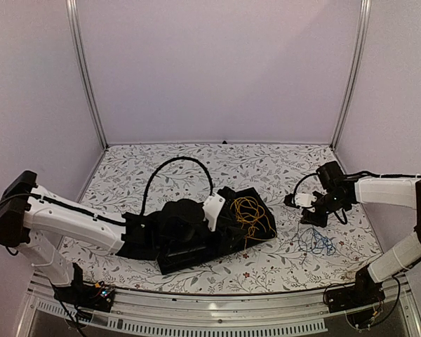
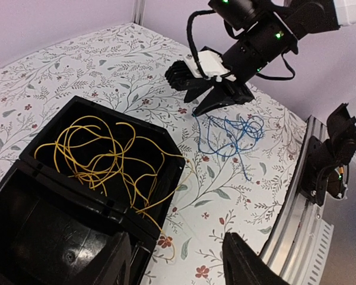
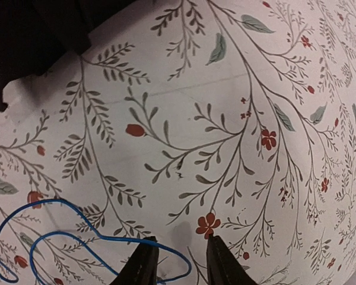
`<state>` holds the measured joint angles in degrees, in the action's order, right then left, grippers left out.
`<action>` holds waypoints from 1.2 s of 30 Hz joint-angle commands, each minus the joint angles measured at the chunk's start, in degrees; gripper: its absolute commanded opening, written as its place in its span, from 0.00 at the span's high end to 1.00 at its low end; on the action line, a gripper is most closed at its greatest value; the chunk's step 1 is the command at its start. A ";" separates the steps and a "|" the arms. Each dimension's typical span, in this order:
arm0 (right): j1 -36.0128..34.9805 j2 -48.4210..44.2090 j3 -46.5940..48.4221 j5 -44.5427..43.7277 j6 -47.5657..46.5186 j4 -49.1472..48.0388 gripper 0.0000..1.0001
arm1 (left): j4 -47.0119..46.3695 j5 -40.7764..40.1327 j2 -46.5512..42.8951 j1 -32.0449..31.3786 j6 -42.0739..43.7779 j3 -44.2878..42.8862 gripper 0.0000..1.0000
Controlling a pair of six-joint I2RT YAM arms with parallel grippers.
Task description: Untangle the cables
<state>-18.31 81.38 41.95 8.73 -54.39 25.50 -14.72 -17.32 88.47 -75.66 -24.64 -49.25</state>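
Observation:
A yellow cable [image 2: 98,151] lies tangled in an open black box [image 2: 143,126], and one strand hangs over the box's edge onto the table. In the top view the same yellow cable [image 1: 251,214] shows beside my left wrist. My left gripper [image 2: 178,266] hovers open over the box's near corner, holding nothing. A blue cable [image 2: 231,133] lies bunched on the table, apart from the box. My right gripper [image 3: 181,264] is low over it and closing, and a loop of the blue cable [image 3: 166,252] runs between its fingertips. I can make out no black cable on the table.
The floral tablecloth [image 1: 266,168] covers the table. The metal rail along the near edge [image 2: 296,208] and the right arm's base [image 2: 332,160] lie in front of the blue cable. My left arm [image 1: 70,221] stretches across the near left of the table.

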 commanded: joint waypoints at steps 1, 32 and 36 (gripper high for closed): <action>0.17 2.81 2.02 3.02 0.25 -2.74 0.81 | -3.14 -0.85 6.07 -0.01 0.29 -7.18 0.44; 1.06 -23.97 27.01 16.27 15.31 24.49 1.00 | -27.97 1.57 53.08 1.15 1.52 -53.74 0.47; 1.15 -24.66 27.07 17.29 16.10 23.77 1.00 | -30.17 3.57 51.79 1.00 1.83 -50.06 0.53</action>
<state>-17.58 58.04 67.70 23.14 -40.32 47.97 -41.34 -14.52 140.57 -74.87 -22.68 -101.54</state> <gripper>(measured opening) 0.011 0.486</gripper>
